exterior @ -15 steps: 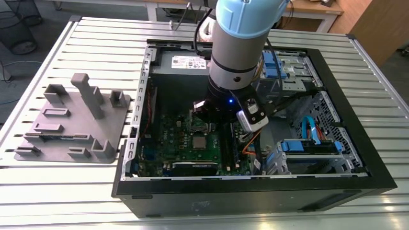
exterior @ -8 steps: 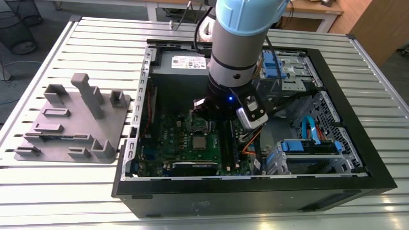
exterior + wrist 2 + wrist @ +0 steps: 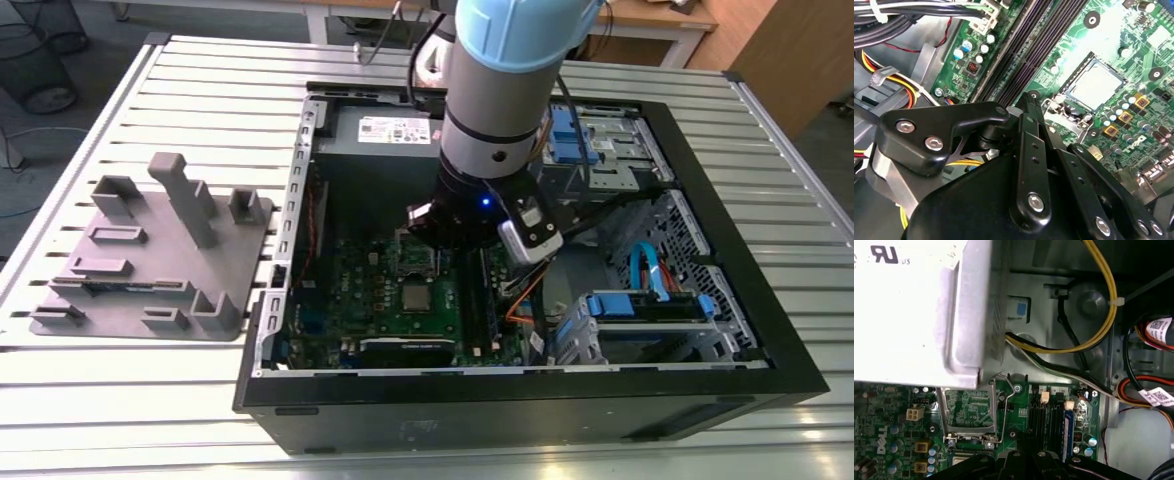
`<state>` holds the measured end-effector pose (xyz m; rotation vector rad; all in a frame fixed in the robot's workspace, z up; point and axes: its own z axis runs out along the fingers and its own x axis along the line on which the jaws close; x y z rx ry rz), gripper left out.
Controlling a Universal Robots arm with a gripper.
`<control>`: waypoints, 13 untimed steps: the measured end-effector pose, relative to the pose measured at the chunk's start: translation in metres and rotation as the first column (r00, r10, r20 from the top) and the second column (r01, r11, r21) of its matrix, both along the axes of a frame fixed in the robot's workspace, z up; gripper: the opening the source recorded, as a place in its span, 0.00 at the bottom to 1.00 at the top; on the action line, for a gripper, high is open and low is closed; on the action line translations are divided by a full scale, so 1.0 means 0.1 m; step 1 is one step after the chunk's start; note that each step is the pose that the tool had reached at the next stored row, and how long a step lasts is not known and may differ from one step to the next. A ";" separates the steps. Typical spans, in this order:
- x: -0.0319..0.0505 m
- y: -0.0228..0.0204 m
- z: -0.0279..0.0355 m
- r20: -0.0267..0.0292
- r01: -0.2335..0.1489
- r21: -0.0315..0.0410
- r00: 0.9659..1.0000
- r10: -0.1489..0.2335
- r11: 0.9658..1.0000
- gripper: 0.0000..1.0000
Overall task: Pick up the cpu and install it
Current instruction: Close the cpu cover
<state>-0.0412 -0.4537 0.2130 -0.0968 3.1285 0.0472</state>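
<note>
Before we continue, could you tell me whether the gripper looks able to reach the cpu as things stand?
Probably yes: the cpu lies uncovered on the motherboard, and the gripper hangs close by, with nothing crossing between them.

Even bright light; glare whitens the power supply (image 3: 904, 310); dim inside the case (image 3: 534, 412)

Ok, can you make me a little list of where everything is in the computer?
chip: shiny silver square cpu, lying flat and uncovered on the green motherboard
hand: black robot hand, above the board, apart from the chip
frame: hollow metal socket frame, flipped open
case: black computer case, open on top
tray: grey plastic tray, outside the case
</note>
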 end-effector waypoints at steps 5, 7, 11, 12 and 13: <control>0.000 0.002 -0.019 0.000 -0.054 0.000 0.999 0.054 0.999 0.11; 0.001 0.002 -0.021 0.001 -0.072 0.007 0.997 0.072 0.997 0.11; 0.004 0.005 -0.022 0.002 -0.097 0.021 0.995 0.097 0.995 0.11; 0.007 0.009 -0.023 0.002 -0.100 0.022 0.995 0.100 0.995 0.11; 0.010 0.014 -0.023 0.002 -0.102 0.023 0.995 0.102 0.994 0.11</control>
